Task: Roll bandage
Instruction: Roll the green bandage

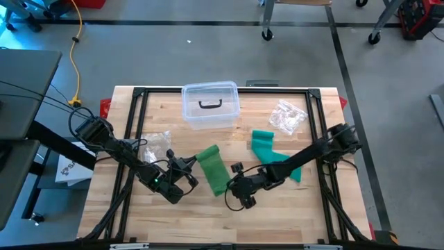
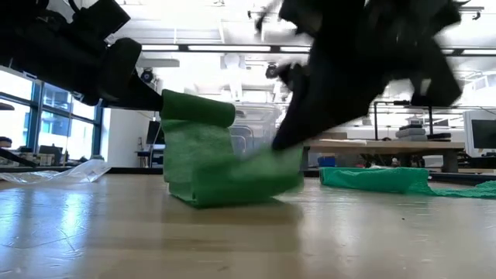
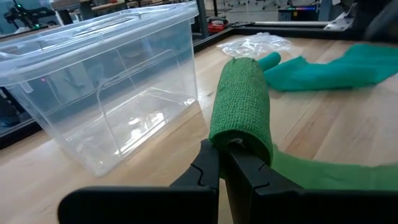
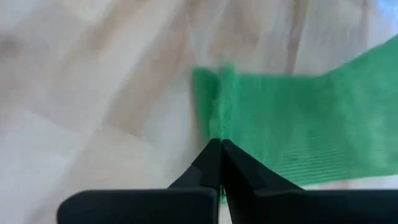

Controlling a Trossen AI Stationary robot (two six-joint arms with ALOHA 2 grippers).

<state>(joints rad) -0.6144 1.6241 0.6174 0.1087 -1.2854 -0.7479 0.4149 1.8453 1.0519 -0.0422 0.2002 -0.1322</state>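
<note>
Two grippers work one green bandage [image 1: 214, 169] just in front of the clear plastic bin [image 1: 210, 104].
Soft, light, clingy crepe: left gripper [image 3: 225, 163] pinches the rolled end; right gripper [image 4: 220, 163] clamps the loose tail's edge, best held taut.

Robotics lab, concrete floor [image 1: 208, 55], wheeled benches [image 2: 372, 147], big windows [image 2: 46, 116]

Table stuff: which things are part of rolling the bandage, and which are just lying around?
In use:
green bandage
left gripper, shut on its rolled end
right gripper, shut on its loose end

Lying about:
clear plastic box
second green bandage
two plastic wrappers
</note>
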